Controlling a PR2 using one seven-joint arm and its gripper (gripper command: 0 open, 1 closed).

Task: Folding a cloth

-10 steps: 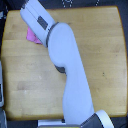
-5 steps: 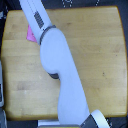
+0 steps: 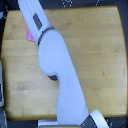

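Exterior view, looking down on a light wooden tabletop with rounded corners, dark surround at the edges. One white PR2 arm runs diagonally from the bottom of frame, right of centre, up to the top left corner, covering a wide strip of the table. The forearm section near the top left is white with a dark band and small dark markings. Gripper itself is out of frame past the top left edge, so jaw state can't be told. The small thin pink-magenta cloth shows only as a sliver at the arm's left edge in the upper left part of the table, lying on the wood; the rest is hidden under the arm, so outline and any fold can't be judged. Picture is blurry.
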